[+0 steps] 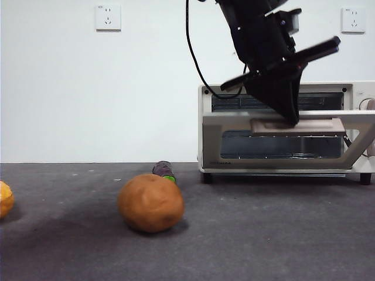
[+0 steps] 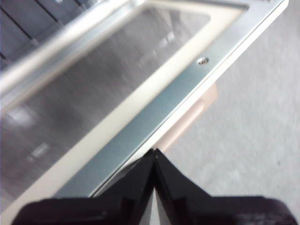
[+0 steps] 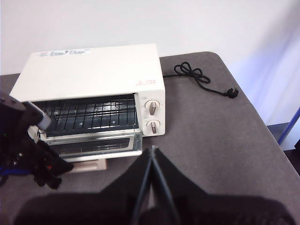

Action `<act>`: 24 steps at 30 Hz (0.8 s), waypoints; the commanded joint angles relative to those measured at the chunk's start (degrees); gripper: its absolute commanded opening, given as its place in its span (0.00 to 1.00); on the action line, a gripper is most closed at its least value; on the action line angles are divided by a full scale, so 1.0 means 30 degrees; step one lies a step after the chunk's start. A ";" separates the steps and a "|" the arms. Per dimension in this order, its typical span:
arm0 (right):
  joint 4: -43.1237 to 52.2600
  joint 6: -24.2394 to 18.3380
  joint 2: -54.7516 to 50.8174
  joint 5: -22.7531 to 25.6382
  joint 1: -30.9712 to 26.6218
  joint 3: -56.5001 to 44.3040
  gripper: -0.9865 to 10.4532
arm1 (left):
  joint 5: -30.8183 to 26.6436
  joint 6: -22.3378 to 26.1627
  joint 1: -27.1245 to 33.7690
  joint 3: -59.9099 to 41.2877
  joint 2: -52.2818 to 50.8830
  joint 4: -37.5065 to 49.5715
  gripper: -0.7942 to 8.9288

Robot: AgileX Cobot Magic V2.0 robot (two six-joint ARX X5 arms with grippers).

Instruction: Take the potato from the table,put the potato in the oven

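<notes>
On the dark grey speckled worktop [image 1: 263, 234], the roundish orange-brown potato [image 1: 150, 202] is resting; the left gripper [image 1: 291, 117], jaws pressed together, is touching the cream-white oven's [image 3: 93, 70] half-lowered door.

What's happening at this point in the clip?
The left gripper is at the oven door's beige handle, jaws closed together, with the door partly down and the rack inside showing. The potato sits untouched on the table, out in front. The right gripper hangs back, shut and holding nothing.
</notes>
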 commanded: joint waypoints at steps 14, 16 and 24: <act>0.0109 -0.0233 -0.0036 0.0146 0.0277 0.0000 0.09 | -0.0809 -0.0619 -0.0342 -0.1406 0.0750 0.0233 0.08; 0.0109 -0.0306 -0.0036 0.0335 0.0474 0.0000 0.09 | -0.0860 -0.0619 -0.0503 -0.1712 0.0750 0.0291 0.08; 0.0095 -0.0342 -0.0036 0.0656 0.0641 0.0000 0.09 | -0.0882 -0.0707 -0.0933 -0.2980 0.0750 0.0794 0.08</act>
